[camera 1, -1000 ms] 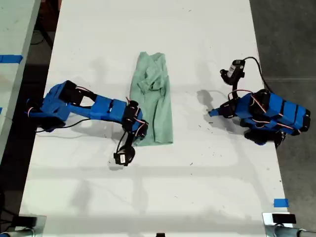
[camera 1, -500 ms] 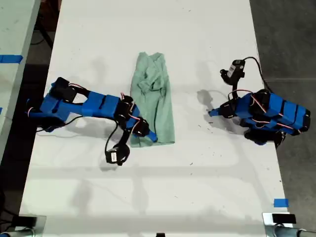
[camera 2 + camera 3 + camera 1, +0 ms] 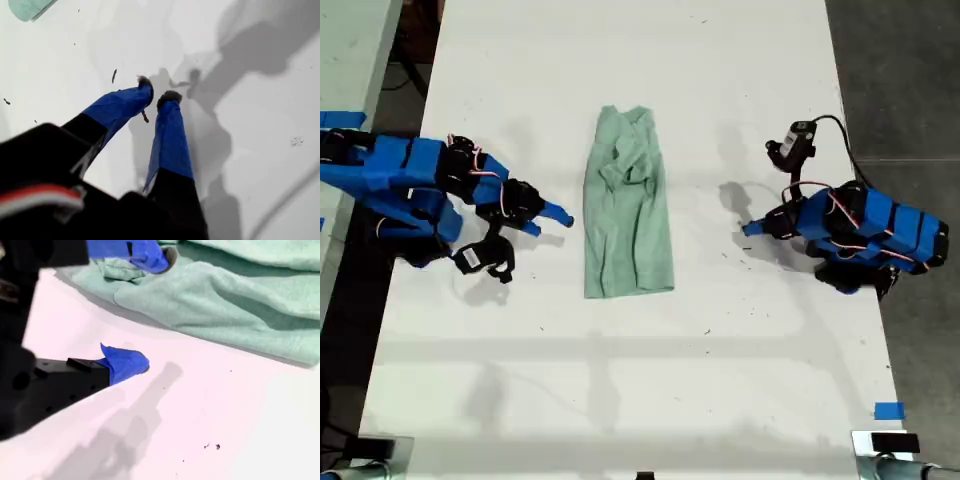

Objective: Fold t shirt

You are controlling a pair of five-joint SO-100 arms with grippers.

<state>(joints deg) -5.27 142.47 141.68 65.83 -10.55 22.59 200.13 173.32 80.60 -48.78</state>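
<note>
In the exterior view my second gripper (image 3: 560, 214) has pulled back off the t shirt (image 3: 628, 205), which lies long and narrow mid-counter (image 3: 720, 380). First wrist view: my first gripper (image 3: 156, 96) nearly closed, empty. Second wrist view: jaws spread beside the shirt (image 3: 225, 300).

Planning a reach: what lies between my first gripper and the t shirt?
Only bare table between my first gripper and the t shirt, exterior view.

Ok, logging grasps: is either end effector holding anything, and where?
Nothing; my first end effector and my second end effector are empty, t shirt lies free.
</note>
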